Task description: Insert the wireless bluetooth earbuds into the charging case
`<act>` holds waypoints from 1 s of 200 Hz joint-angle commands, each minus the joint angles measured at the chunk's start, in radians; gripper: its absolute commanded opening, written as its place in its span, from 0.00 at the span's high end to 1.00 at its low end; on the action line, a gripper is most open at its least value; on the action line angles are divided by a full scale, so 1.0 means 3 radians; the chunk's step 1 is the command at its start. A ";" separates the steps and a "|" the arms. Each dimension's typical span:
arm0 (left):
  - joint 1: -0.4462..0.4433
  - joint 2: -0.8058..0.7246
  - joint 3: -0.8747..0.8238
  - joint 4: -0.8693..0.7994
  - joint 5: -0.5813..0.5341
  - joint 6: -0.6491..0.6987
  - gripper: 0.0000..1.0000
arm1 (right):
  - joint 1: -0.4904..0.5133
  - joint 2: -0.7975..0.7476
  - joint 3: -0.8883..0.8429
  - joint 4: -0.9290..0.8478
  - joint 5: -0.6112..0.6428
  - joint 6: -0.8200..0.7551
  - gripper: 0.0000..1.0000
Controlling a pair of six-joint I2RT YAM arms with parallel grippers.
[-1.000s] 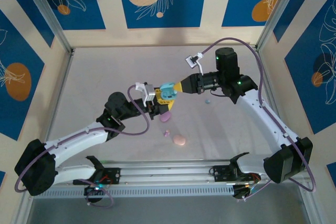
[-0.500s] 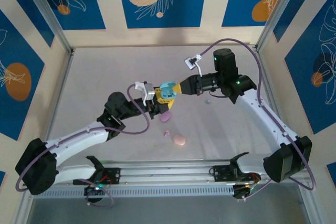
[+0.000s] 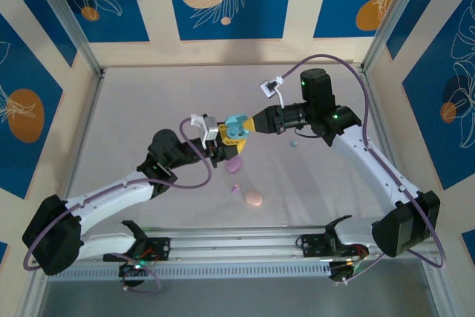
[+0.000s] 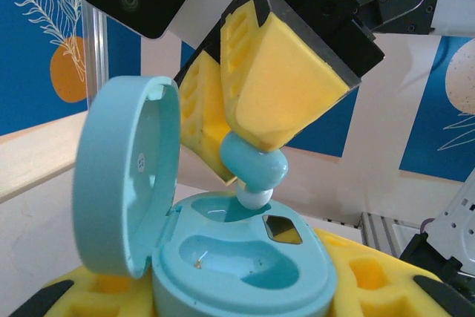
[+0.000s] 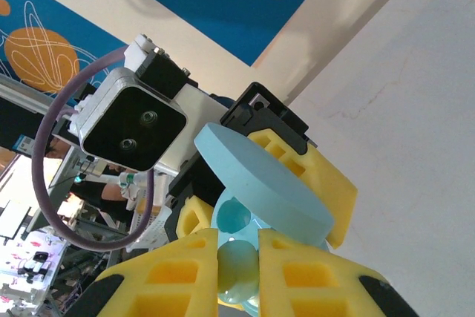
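The left tool (image 3: 221, 141) grips the base of an open light blue charging case (image 4: 245, 272), held above the desk (image 3: 133, 109). The right tool (image 5: 237, 254) pinches a light blue earbud (image 4: 254, 171), whose white tip sits at the case's far socket.

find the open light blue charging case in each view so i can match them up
top external: light blue charging case mid-frame, where the two arms meet.
left wrist: lower middle, lid hinged open to the left.
right wrist: centre, its lid a tilted blue disc.
shared landmark: the right gripper's yellow fingers, pinching the light blue earbud at the case.
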 commanded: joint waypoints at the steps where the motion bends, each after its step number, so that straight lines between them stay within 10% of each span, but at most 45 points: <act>1: 0.0007 -0.0005 0.0081 0.0234 0.0165 -0.0038 0.73 | 0.0045 0.0039 0.0098 0.0052 0.0048 0.0051 0.82; 200: 0.0005 -0.0015 0.0082 0.0293 0.0158 -0.0086 0.73 | 0.0152 0.0197 0.0407 -0.0700 0.0625 -0.0390 0.74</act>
